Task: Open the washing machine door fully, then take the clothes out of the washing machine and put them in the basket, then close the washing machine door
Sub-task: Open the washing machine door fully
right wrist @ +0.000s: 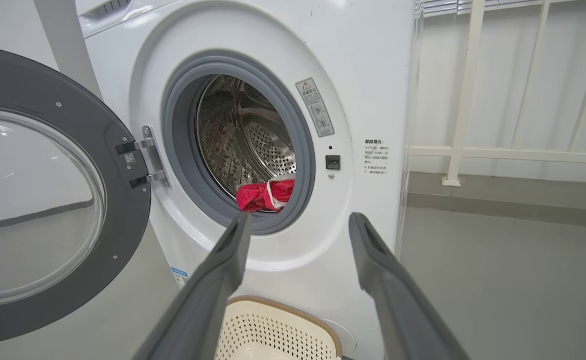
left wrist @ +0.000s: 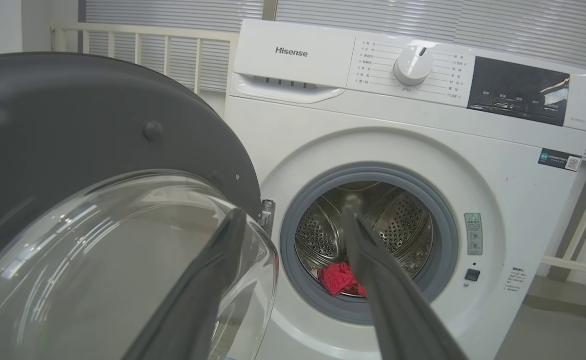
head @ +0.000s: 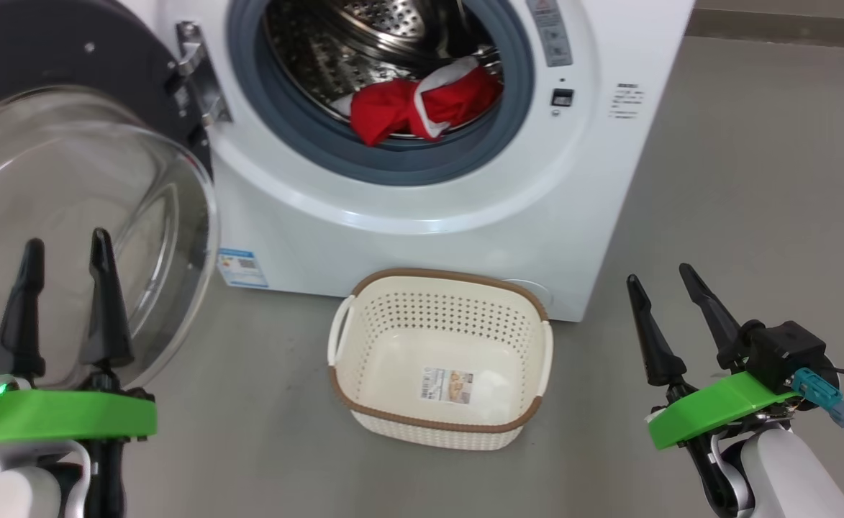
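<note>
Grey floor; basket empty. Left gripper, right gripper: jaws released. Risk: shallow pinch drops clothes short of basket; washing machine door nr left gripper, collision poss.

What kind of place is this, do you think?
Probably a laundry corner, perhaps in a test room rather than a home: a white front-loading washing machine stands on a bare grey floor, a perforated basket sits before it, and pale railings run behind.
</note>
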{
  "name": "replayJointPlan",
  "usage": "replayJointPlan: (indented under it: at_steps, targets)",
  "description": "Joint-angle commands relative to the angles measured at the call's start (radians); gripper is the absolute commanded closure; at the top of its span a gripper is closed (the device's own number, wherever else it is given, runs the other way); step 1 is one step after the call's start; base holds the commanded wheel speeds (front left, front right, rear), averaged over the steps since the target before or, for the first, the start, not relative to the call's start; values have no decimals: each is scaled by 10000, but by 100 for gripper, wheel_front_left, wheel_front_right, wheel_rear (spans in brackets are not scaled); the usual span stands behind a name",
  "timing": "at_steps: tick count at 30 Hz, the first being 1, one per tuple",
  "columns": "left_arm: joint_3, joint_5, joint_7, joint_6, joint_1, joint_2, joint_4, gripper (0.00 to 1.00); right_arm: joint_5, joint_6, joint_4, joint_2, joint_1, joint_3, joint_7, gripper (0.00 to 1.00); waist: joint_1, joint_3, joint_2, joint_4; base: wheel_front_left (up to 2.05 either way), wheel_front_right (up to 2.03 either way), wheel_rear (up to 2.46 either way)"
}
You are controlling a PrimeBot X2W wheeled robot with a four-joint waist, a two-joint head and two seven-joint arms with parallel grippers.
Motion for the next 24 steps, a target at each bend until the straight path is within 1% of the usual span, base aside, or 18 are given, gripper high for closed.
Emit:
replayJointPlan:
  at_steps: [1,4,6,13,16,18,24]
  targets:
    - [376,-48,-67,-84,-90,253,-147,0,-77,65,-315,52,-64,155,-65,0,0,-61,-1,-412,0,0,0]
    - [137,-19,-122,-209,64,103,-26,0,-136,65,-413,74,8,33,-65,0,0,-149,-1,-763,0,0,0]
    - [-33,90,-144,-306,201,125,77,0,-131,65,-458,101,68,-110,-65,0,0,-201,-1,-985,0,0,0]
    - [-235,252,-215,-376,887,144,513,0,-457,65,-663,158,268,-274,-65,0,0,-398,-1,-1798,0,0,0]
    - [-322,359,-303,-538,1284,177,545,0,-663,65,-845,163,382,-281,-65,0,0,-454,-1,-2111,0,0,0]
    - [-252,262,-360,-607,1545,56,587,0,-772,65,-1028,145,481,-267,-65,0,0,-485,-1,-2281,0,0,0]
    - [94,808,-473,-655,2429,-69,832,0,-770,65,-1480,109,928,-268,-65,0,0,-651,-1,-2757,0,0,0]
